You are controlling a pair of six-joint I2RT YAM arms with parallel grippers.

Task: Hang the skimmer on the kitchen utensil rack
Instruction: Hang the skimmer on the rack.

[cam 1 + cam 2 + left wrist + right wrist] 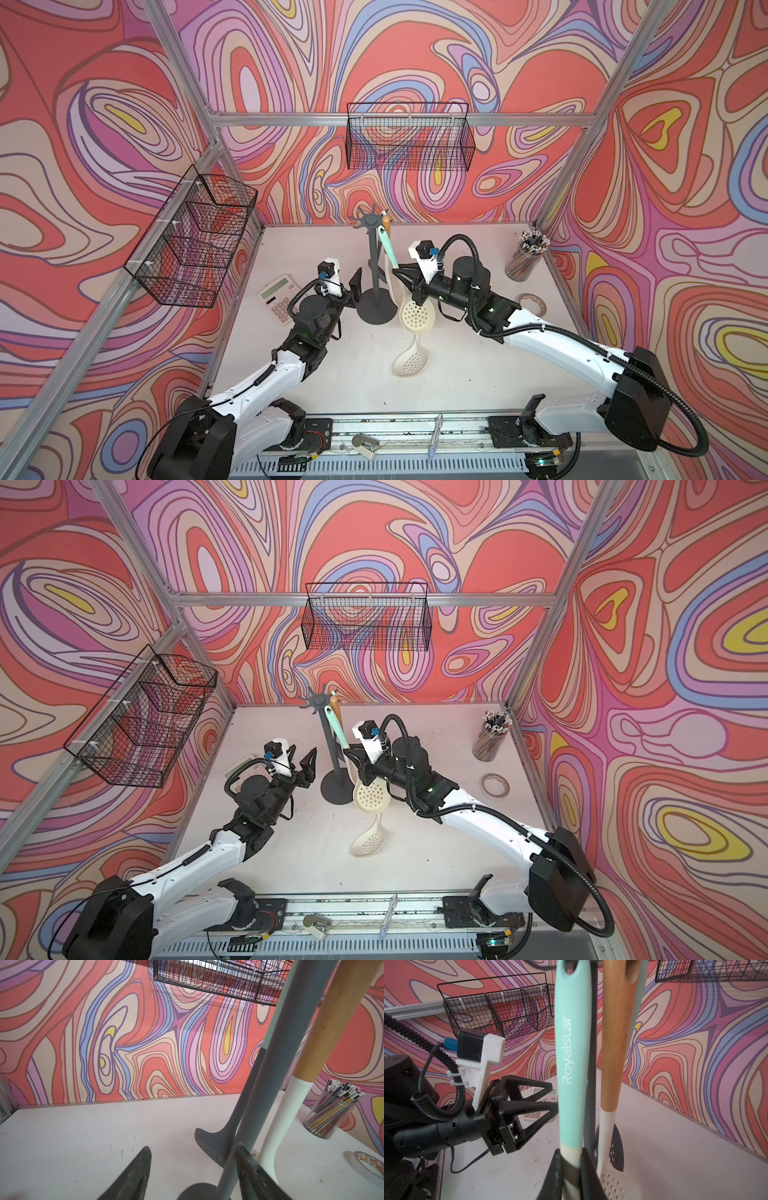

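The skimmer [389, 245] [341, 725] [572, 1043] has a teal handle and a round cream perforated head [417, 316]. My right gripper [401, 276] [353, 756] [571, 1153] is shut on its cream neck, holding it upright against the kitchen utensil rack [374, 257] [330, 737] [280, 1043]. The handle's top hole is up at the hooked crown [368, 220]; whether a hook passes through it is unclear. My left gripper [351, 286] [303, 754] [194, 1147] is open and empty, beside the rack's pole well above the round base [376, 309].
A wooden-handled utensil [614, 1043] and a dark grey slotted one [212, 1147] hang on the rack. A second cream skimmer [409, 359] lies on the table. Around it are a calculator [278, 295], a pencil cup [525, 257], a tape roll [532, 303] and wire baskets [409, 137] [195, 237] on the walls.
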